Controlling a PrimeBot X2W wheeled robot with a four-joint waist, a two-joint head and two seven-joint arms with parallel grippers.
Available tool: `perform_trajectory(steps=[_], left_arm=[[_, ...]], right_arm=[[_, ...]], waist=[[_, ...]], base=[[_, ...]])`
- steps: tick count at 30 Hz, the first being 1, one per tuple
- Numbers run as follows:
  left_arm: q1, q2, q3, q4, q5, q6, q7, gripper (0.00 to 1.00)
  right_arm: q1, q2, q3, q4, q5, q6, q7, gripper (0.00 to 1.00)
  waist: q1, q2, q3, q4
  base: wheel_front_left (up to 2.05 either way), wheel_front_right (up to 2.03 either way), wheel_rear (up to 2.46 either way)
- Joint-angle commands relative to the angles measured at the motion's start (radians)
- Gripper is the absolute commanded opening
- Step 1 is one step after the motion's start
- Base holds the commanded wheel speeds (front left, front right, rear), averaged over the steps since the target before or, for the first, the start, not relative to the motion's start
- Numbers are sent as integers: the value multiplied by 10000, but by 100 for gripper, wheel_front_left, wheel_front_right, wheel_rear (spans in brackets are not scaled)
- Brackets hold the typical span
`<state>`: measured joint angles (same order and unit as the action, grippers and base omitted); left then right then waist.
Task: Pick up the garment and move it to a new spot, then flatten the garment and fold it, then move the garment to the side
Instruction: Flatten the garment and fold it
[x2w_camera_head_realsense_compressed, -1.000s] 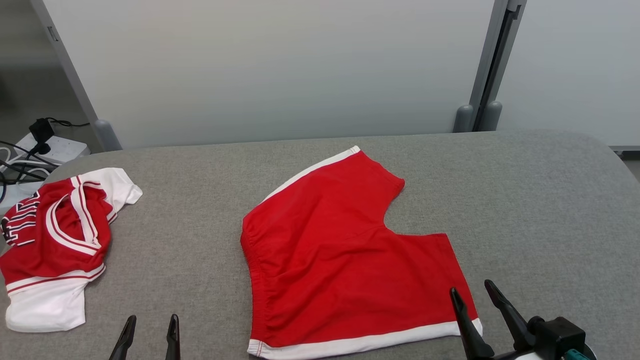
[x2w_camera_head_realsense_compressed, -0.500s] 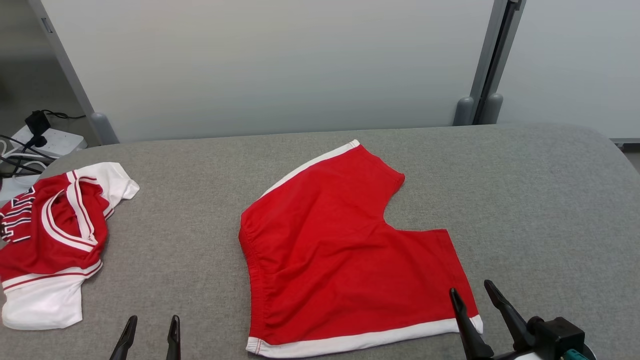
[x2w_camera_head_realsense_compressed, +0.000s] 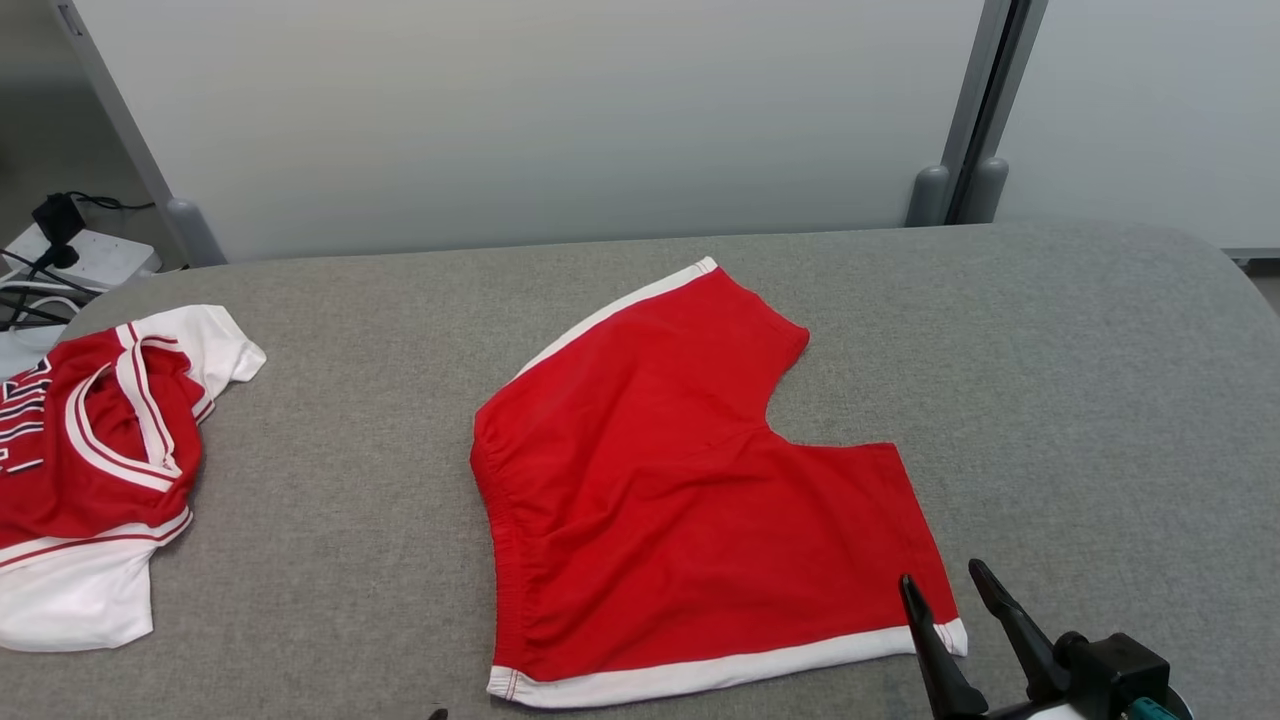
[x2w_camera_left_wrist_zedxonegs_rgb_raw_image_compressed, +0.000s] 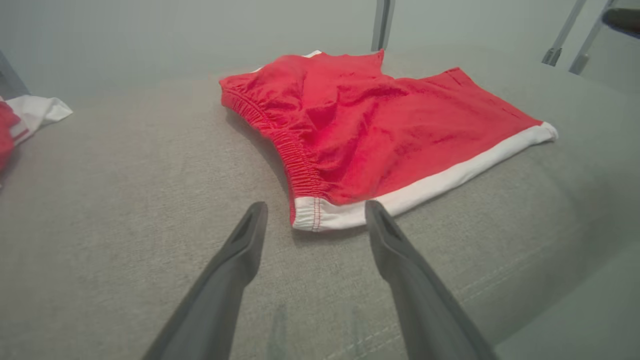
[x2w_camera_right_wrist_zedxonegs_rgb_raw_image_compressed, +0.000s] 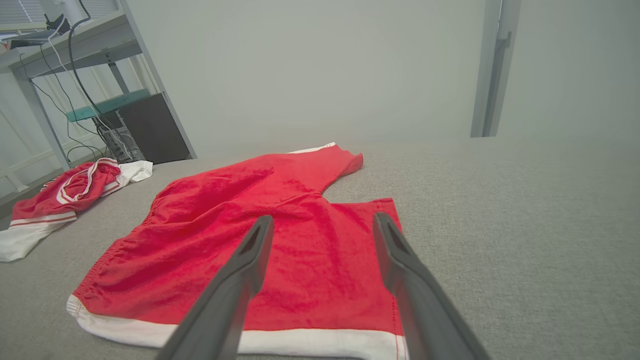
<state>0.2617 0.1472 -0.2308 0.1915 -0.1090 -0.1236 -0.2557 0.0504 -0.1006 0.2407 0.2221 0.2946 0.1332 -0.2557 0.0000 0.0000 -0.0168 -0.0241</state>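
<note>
my head has tipped a little, so the whole picture has slid: the red shorts (x2w_camera_head_realsense_compressed: 680, 480) and the red and white shirt (x2w_camera_head_realsense_compressed: 90, 470) sit a bit higher and more to the left than a moment ago. that is my eyes moving, not the clothes. the real change is my left pincer (x2w_camera_left_wrist_zedxonegs_rgb_raw_image_compressed: 315, 204). its two tips were at the lower left of my head view, and now just a tiny dark bit peeks in at the bottom edge, closer to the shorts. in my left wrist view the two fingers stand on each side of the near corner of the shorts, where the white band (x2w_camera_left_wrist_zedxonegs_rgb_raw_image_compressed: 425, 185) ends. i think this means i am lining up to take that corner for the fold. the shorts lie spread out in the middle of the grey table (x2w_camera_head_realsense_compressed: 1050, 400), not folded yet. my left pincer is spread wide, holds nothing, and does not touch the cloth. my right pincer (x2w_camera_head_realsense_compressed: 939, 570) is at the lower right of my head view, spread wide too, over the other near corner. it holds nothing. i cannot tell if its tips touch the cloth.
</note>
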Motion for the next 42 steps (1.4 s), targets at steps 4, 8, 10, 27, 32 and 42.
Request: perform_trajectory(steps=[4,8,10,27,32,42], left_arm=[[-1112,413,-364,614,-338,-67,-61,100],[-2006,711,-957,1362,-697,-69,-61,100],[-2251,780,-1092,1608,-754,-69,-61,100],[-3143,1029,-1771,2651,-1622,-70,-61,100],[-3309,1128,-2006,2729,-1862,-70,-61,98],[-3491,1337,-2680,2848,-2407,-71,-61,0]], right_arm=[[-389,-157,255,-199,-15,-25,-61,100],[-471,-255,290,-236,26,-25,-61,100],[-520,-303,283,-251,35,-25,-61,100],[-708,-490,312,-339,85,-25,-61,100],[-733,-509,310,-365,98,-25,-61,100],[-787,-519,279,-361,156,-25,-61,100]], waist=[[0,0,161,-19],[0,0,381,-32],[0,0,465,-41],[0,0,834,-135],[0,0,900,-145],[0,0,1040,-132]], base=[[0,0,0],[0,0,0],[0,0,0],[0,0,0],[0,0,0],[0,0,0]])
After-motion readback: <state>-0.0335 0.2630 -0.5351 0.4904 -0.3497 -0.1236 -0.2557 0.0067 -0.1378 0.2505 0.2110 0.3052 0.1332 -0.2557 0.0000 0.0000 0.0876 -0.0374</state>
